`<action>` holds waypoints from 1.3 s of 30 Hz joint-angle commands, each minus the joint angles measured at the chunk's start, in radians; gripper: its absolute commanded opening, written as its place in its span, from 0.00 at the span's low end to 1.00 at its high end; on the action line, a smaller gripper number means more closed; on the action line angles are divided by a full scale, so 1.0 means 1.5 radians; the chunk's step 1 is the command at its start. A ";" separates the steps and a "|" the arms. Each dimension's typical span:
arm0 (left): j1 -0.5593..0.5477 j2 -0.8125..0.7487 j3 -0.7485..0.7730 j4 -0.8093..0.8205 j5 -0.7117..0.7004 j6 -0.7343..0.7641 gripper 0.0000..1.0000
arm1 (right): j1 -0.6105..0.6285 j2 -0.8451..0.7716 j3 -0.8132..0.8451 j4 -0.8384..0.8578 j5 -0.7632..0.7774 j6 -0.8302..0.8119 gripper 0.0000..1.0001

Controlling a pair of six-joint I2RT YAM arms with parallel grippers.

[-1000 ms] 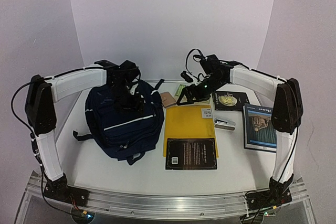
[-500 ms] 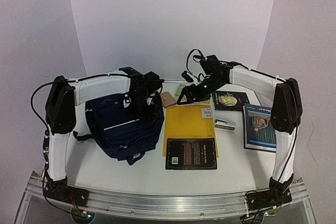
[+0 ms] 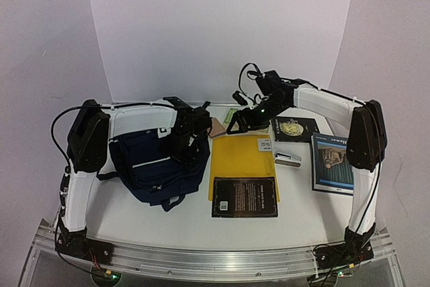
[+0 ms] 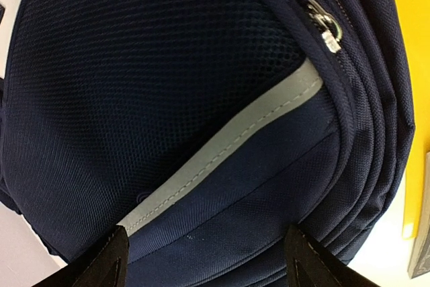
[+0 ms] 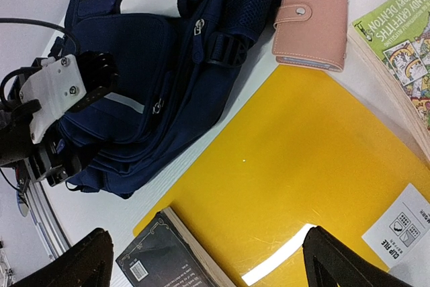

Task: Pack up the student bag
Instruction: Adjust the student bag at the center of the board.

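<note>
Right now the student bag [image 3: 156, 166] lies flat on the left half of the bench [image 3: 134, 214], and my left arm hides its far end from the overhead camera. The left gripper [image 3: 185, 144] hangs over the bag's right side, jaws apart with nothing between them. Its wrist view shows the bag's fabric and the two black fingertips [image 4: 107, 263], and I cannot tell whether they touch the fabric. A zip pull [image 4: 327, 31] sits near the grey stripe [image 4: 222, 159]. The right gripper [image 3: 239, 123] is spread wide and empty above the far edge of the yellow folder [image 3: 242, 158]. A pink wallet [image 5: 310, 23] lies just beyond the folder. The green book [image 5: 403, 38] beside it is cut off by the frame. A black book [image 3: 244, 197] covers the folder's near edge.
</note>
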 commanded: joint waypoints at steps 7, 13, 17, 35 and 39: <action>-0.023 -0.053 -0.045 0.014 0.058 0.077 0.99 | 0.002 -0.025 -0.010 0.013 0.024 -0.009 0.98; -0.024 -0.052 -0.084 0.031 0.000 0.088 1.00 | 0.002 -0.028 -0.016 0.012 0.029 -0.012 0.98; -0.024 -0.013 -0.070 0.023 -0.057 0.082 0.91 | 0.003 -0.030 -0.018 0.012 0.034 -0.014 0.98; -0.021 -0.347 -0.191 0.130 0.008 0.038 0.00 | 0.004 -0.050 -0.015 0.019 -0.036 -0.005 0.96; 0.002 -0.464 -0.268 0.197 0.089 0.072 0.00 | 0.006 -0.061 -0.030 0.054 -0.086 -0.010 0.90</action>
